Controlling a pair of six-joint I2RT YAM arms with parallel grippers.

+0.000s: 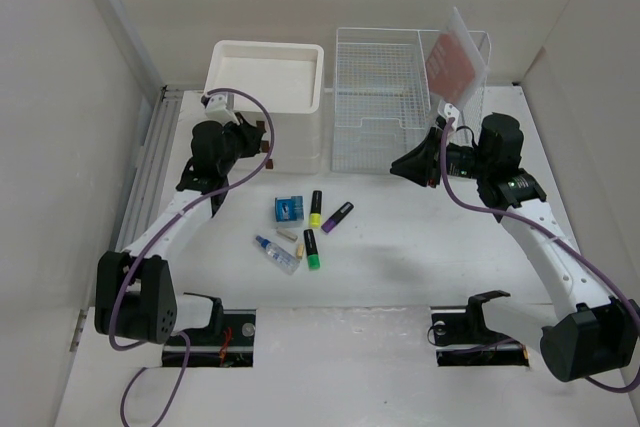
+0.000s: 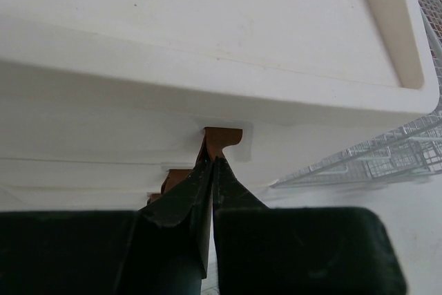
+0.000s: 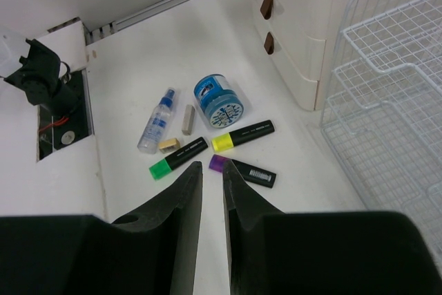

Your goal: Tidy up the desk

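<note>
A yellow-capped highlighter (image 3: 242,135), a spray bottle (image 3: 157,119) and a round blue container (image 3: 218,101) are being borne by the white desk (image 1: 400,267), which is spreading beneath both arms. Farther out, the right gripper (image 3: 212,170) is being held above it, jaws slightly parted and empty. Farthest, the left gripper (image 2: 213,164) is being clenched at the drawer box's (image 2: 207,46) brown handle (image 2: 222,136), possibly pinching it.
</note>
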